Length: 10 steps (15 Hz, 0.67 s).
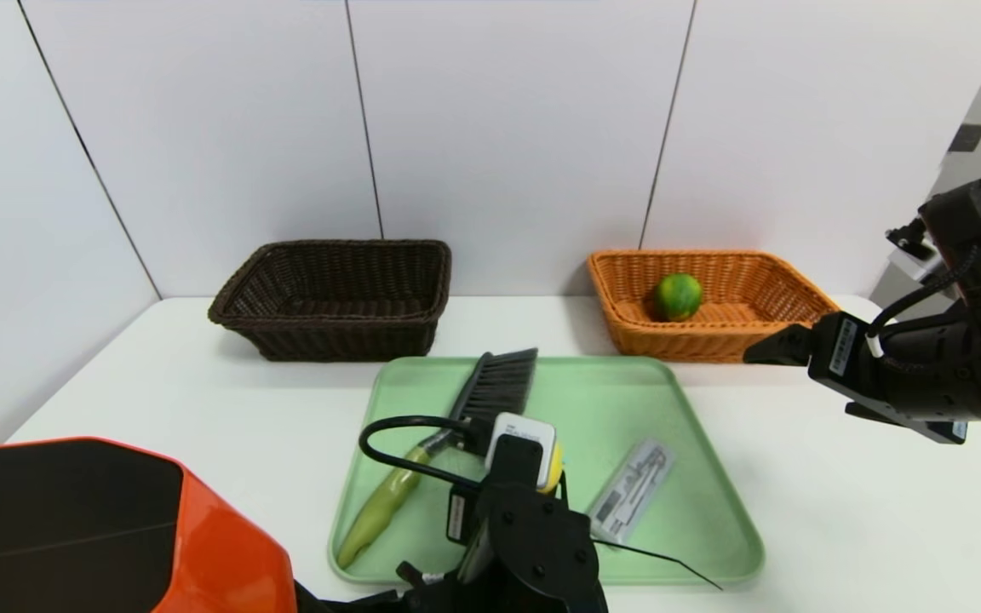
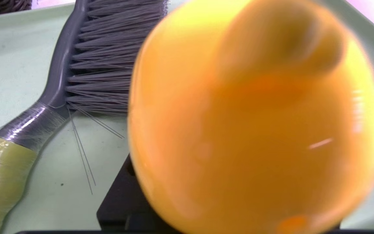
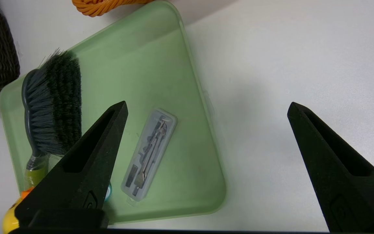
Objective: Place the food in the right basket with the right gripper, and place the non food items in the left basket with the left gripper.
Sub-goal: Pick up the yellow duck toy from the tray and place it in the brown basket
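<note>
My left gripper (image 1: 528, 461) is down over the near middle of the green tray (image 1: 695, 426), shut on the yellow toy figure (image 2: 255, 123), which fills the left wrist view; one black finger (image 2: 118, 198) presses its side. The green-handled grey brush (image 1: 490, 392) lies just left of the toy. Right of it on the tray lies the flat grey case (image 1: 633, 490). The lime (image 1: 678, 296) sits in the orange-tan right basket (image 1: 797, 294). The dark brown left basket (image 1: 329, 328) holds nothing I can see. My right gripper (image 1: 797, 375) hovers open above the table right of the tray.
Both baskets stand against the white back wall, behind the tray. An orange and black robot part (image 1: 99, 528) fills the near left corner. White tabletop lies bare to either side of the tray.
</note>
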Tool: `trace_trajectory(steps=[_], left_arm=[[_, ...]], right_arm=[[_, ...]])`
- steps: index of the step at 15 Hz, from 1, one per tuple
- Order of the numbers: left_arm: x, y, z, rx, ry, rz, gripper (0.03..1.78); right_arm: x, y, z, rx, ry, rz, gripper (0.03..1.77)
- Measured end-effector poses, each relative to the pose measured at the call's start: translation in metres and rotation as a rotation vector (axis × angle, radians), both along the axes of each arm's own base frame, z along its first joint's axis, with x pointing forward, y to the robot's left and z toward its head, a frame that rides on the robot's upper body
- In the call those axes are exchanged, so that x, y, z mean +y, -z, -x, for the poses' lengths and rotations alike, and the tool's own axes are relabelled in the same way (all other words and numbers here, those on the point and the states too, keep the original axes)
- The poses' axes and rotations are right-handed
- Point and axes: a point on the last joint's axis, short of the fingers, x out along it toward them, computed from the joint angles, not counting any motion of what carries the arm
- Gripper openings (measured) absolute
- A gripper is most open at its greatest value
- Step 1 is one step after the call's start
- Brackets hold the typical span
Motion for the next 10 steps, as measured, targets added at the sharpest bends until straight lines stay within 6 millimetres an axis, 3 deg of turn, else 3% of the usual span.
trace_trajectory(steps=[10], left_arm=[[0.009,-0.034,0.005,-0.063,0.019,0.024,0.75]], right_arm=[[-0.001,0.002,0.004,0.007,0.001,0.0,1.7]])
